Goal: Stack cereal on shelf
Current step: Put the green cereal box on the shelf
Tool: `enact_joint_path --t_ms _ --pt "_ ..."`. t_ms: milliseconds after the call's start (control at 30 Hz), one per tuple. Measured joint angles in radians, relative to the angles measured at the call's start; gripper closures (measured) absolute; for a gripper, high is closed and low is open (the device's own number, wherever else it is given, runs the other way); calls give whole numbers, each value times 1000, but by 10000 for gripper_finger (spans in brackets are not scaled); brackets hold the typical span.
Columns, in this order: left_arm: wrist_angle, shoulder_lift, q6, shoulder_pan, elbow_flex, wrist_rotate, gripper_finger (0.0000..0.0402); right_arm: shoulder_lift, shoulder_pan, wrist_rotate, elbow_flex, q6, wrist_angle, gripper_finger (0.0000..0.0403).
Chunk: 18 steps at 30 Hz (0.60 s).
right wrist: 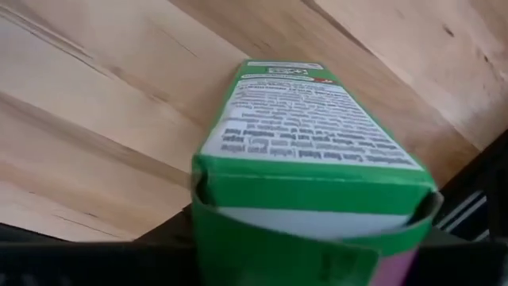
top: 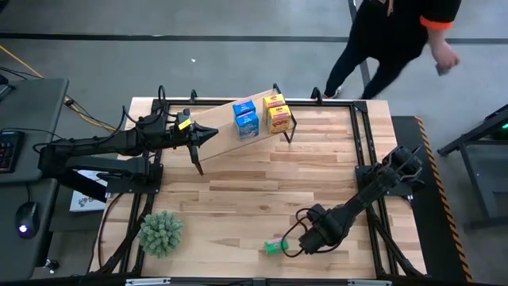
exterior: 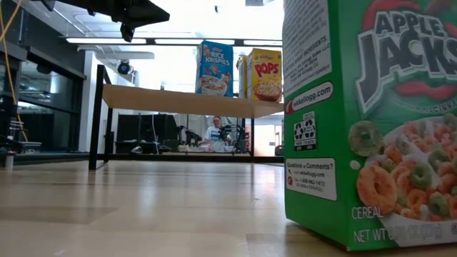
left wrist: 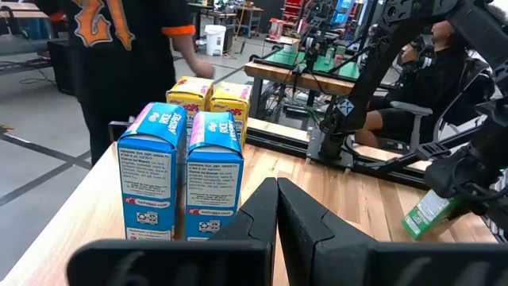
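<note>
My right tool (top: 295, 245) grips the Apple Jacks box (top: 276, 247); I'd lift straight, keep upright. Left tool (top: 208, 135) closed over shelf (top: 226, 127).

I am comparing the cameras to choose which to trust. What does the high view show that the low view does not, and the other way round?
Only the high view shows the round spiky green plant, the right arm beside the green rectangular cereal carton, and a person in black passing beyond the table.

Only the low view shows the printed fronts: Apple Jacks on the green carton, Rice Krispies on a blue carton, Pops on a yellow carton.

Both show the sloped light-wood shelf on black legs carrying blue and yellow cartons.
</note>
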Motion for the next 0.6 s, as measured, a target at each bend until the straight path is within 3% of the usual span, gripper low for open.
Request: enact_joint_path --t_ms 167,367,467,600 --pt "0 0 0 0 0 0 398 0 0 9 45 -37 -39 262" --pt "0 0 0 0 0 0 398 0 -17 56 213 -154 -244 244" --pt "0 0 0 0 0 0 398 0 -39 220 355 -242 -376 232" --pt "-13 -3 1 0 0 6 398 -11 -74 576 536 -476 -344 228"
